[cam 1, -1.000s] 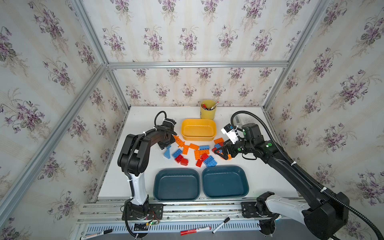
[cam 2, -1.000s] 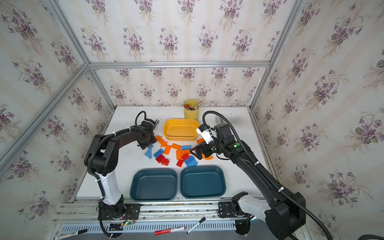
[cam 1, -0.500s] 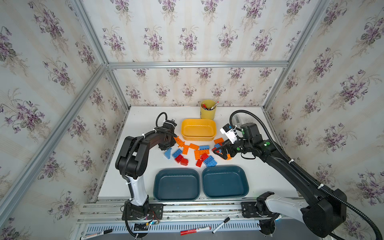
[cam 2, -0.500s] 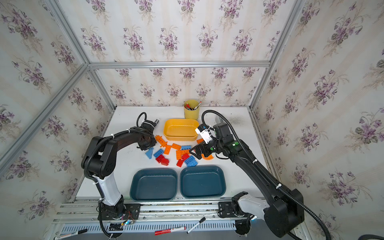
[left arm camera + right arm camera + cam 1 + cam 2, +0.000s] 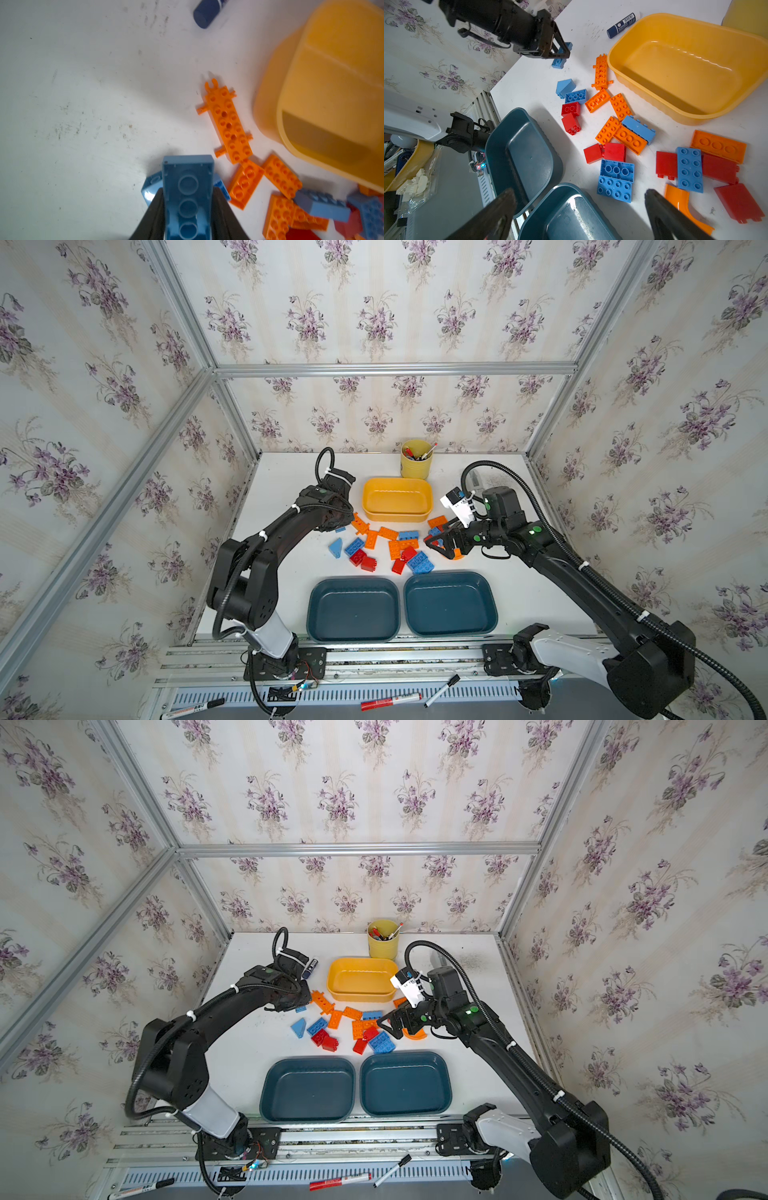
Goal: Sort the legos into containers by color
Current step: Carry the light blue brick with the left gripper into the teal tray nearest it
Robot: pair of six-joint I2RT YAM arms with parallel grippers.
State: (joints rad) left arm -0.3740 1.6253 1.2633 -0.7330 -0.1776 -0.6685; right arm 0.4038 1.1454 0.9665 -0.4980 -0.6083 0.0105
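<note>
My left end effector [image 5: 188,209] clenched on blue brick [image 5: 188,187], lower centre of left wrist view, second blue piece beneath. My right end effector [image 5: 579,209] released, jaws wide over red, blue, orange legos [image 5: 388,545] mid-tabletop [image 5: 286,489]. Yellow container [image 5: 397,499] behind pile; two teal containers [image 5: 353,610] in front, none holding bricks.

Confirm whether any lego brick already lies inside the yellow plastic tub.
No: in the right wrist view the yellow plastic tub holds nothing but its bare floor.

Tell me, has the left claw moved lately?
Yes. The left claw, clamping a blue brick, has risen from the table top.
</note>
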